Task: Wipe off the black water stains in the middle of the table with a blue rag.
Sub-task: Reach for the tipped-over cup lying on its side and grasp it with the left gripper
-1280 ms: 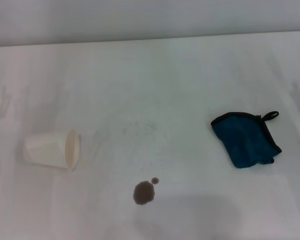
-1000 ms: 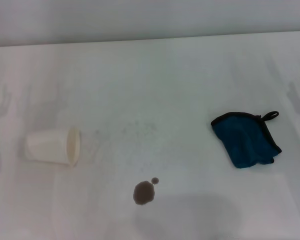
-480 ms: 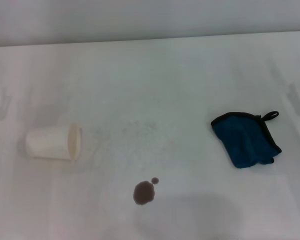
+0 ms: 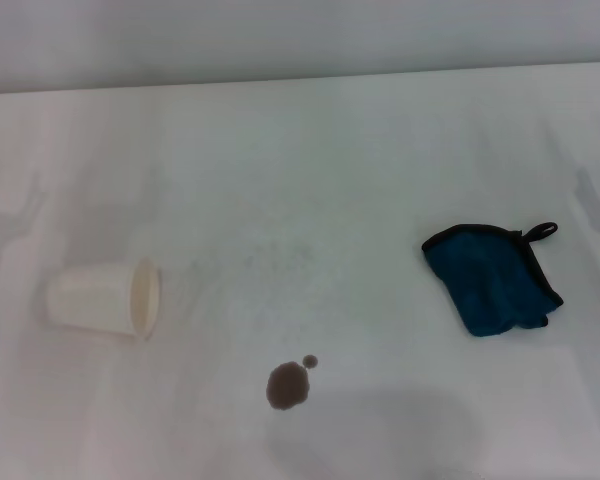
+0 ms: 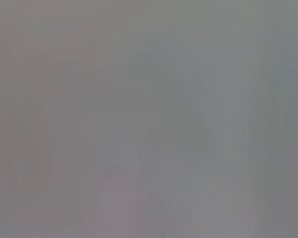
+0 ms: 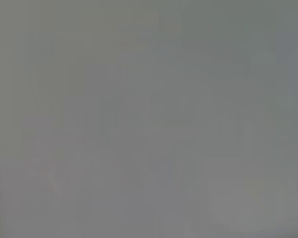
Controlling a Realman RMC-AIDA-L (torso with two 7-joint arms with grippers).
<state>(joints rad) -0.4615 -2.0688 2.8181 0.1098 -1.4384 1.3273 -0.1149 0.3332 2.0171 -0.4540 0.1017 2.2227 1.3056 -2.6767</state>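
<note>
We are finding no readable text, label, brand, number or sign anywhere in these views. The white paper cup [image 4: 104,297] lying on its side, the blue rag [image 4: 493,279] and the table [image 4: 310,170] are all showing surfaces without writing. Both wrist views are giving us only a featureless grey field, so we are reading nothing there either.
</note>
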